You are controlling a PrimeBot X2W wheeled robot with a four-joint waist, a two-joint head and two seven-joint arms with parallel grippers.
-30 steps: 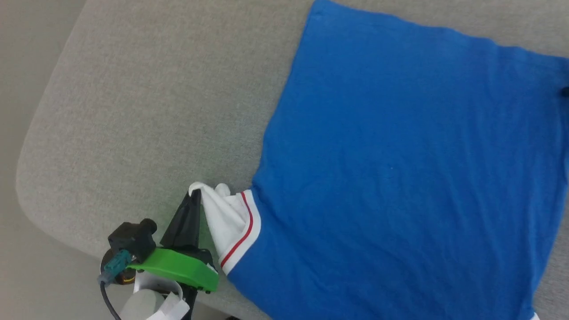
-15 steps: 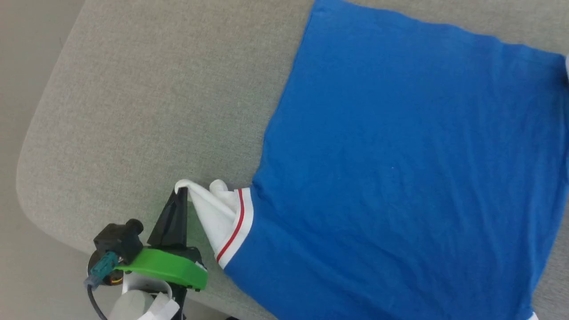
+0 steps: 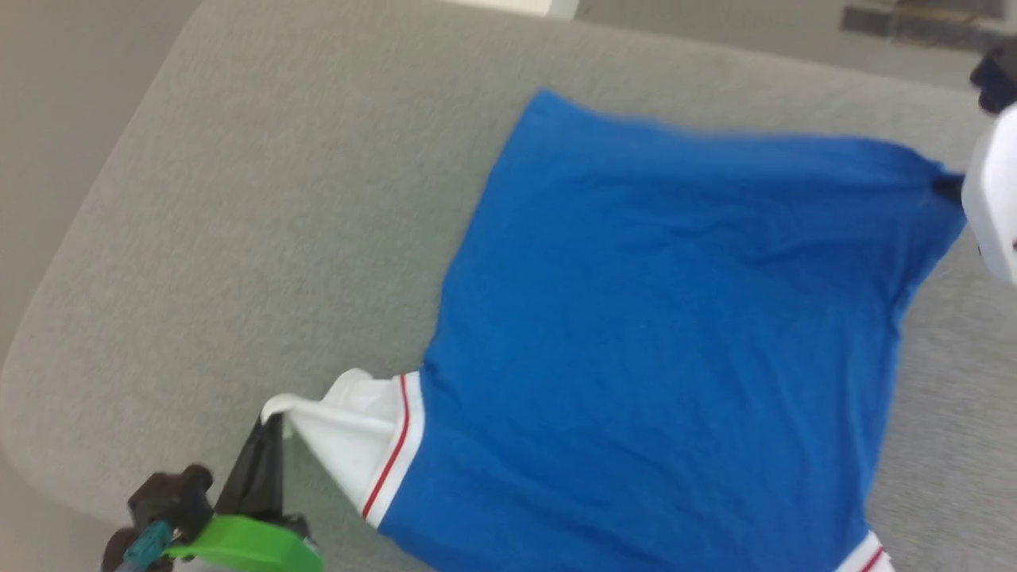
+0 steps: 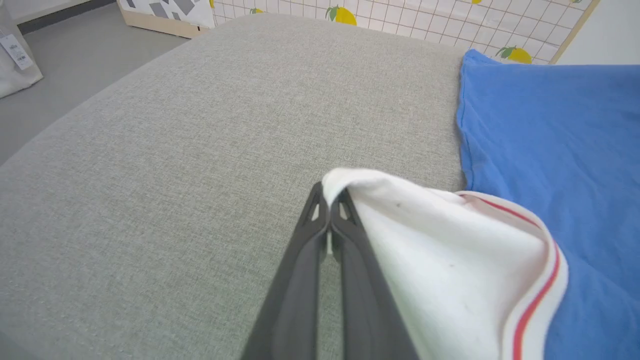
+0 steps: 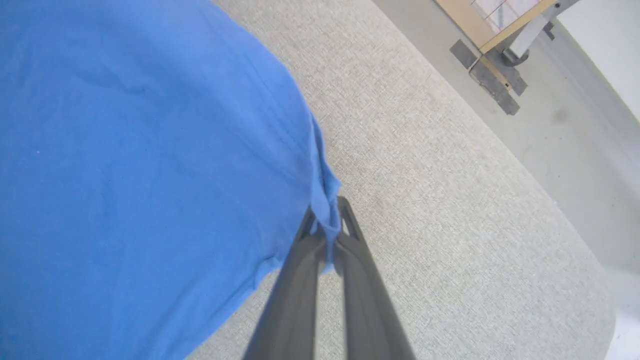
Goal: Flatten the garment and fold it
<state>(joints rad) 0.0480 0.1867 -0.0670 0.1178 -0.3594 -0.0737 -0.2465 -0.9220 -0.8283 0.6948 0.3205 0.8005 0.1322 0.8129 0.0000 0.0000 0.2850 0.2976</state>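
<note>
The left hand (image 4: 327, 200) is clamped on the tip of the white sleeve (image 4: 440, 260), its two dark fingers pressed together with a fold of cloth between them. The sleeve is drawn out sideways from the shirt (image 3: 651, 342), so its red-and-white trim stands up off the table (image 3: 278, 199). The right hand (image 5: 327, 212) is closed on a bunched corner of the blue body at the far right, with the cloth pinched between its fingers. Gripping two opposite ends like this looks meant to pull the shirt taut and spread it flat before any fold is made. The blue cloth rises and ripples near the right hand and is blurred in the head view, so I judge the flattening under way, not finished. The shirt lies plain blue side up across the right half of the table, and its near edge runs off the bottom of the head view; no lettering shows

The table has a grey woven cover and a rounded corner; that weave probably grips the jersey a little and helps it stay spread. Around it is a pale grey floor (image 4: 65, 60). Beyond the far edge stands a white grid-patterned panel with yellow lemons (image 4: 400, 15) on a light wooden base
</note>
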